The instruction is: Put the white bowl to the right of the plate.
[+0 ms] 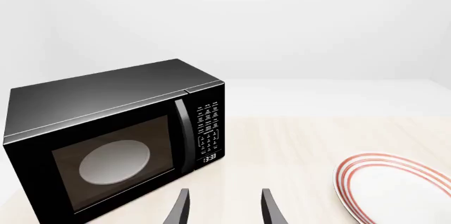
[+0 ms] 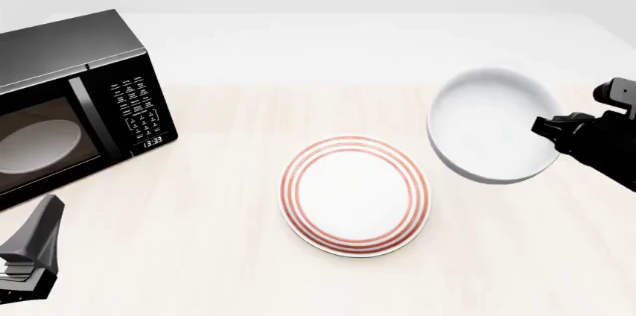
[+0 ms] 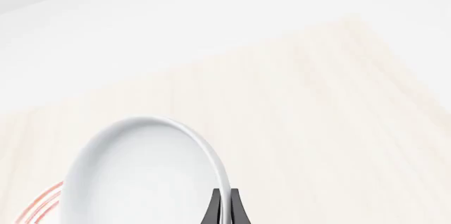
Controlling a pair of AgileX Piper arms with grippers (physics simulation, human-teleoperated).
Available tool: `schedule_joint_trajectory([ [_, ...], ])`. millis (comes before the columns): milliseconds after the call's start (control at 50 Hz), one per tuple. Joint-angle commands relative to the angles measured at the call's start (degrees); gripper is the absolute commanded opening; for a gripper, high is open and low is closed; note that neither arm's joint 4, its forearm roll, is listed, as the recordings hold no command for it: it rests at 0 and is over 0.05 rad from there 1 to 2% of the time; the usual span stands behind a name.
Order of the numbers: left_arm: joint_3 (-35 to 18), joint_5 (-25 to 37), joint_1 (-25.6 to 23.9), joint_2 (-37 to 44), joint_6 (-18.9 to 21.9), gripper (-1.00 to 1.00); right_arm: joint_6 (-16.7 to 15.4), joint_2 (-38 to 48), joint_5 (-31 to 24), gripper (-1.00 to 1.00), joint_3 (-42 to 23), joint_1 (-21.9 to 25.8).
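The white bowl [image 2: 492, 126] hangs tilted above the table, to the right of the plate [image 2: 355, 195] and a little farther back. My right gripper [image 2: 552, 127] is shut on the bowl's right rim. In the right wrist view its fingers [image 3: 225, 208] pinch the bowl's rim [image 3: 141, 171], with a sliver of the plate's red rings [image 3: 41, 203] beyond. The plate lies flat at the table's middle; it also shows in the left wrist view [image 1: 394, 189]. My left gripper [image 1: 224, 208] is open and empty, low at the front left [image 2: 30, 256], near the microwave.
A black microwave [image 2: 70, 103] stands at the left with a pale round dish [image 1: 115, 160] behind its window. The light wooden table [image 2: 199, 256] runs back to a white wall.
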State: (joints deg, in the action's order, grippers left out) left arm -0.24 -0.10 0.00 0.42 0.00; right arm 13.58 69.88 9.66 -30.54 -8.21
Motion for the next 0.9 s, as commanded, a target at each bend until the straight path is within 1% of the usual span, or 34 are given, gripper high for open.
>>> schedule_joint_trajectory([
  [20,0.00,0.00,0.00,0.00,0.00,1.00,1.68,4.73,4.41,-1.00,1.04,-3.79],
  [100,0.00,0.00,0.00,0.00,0.00,1.00,2.09,7.11,6.51,-1.00,1.70,-4.44],
  [160,0.00,0.00,0.00,0.00,0.00,1.00,2.50,9.35,8.07,-1.00,1.86,-5.85],
  [380,0.00,0.00,0.00,0.00,0.00,1.00,2.66,12.53,10.47,-1.00,2.80,-8.00],
  [460,0.00,0.00,0.00,0.00,0.00,1.00,3.46,13.86,11.58,-1.00,3.35,-8.59],
  [500,0.00,0.00,0.00,0.00,0.00,1.00,2.95,14.81,12.23,-1.00,3.52,-9.58],
  [520,0.00,0.00,0.00,0.00,0.00,1.00,3.45,15.32,12.94,-1.00,3.99,-9.62],
  [720,0.00,0.00,0.00,0.00,0.00,1.00,3.67,18.69,16.09,-1.00,5.36,-11.29],
  [900,0.00,0.00,0.00,0.00,0.00,1.00,4.18,21.03,18.22,-1.00,6.03,-11.58],
])
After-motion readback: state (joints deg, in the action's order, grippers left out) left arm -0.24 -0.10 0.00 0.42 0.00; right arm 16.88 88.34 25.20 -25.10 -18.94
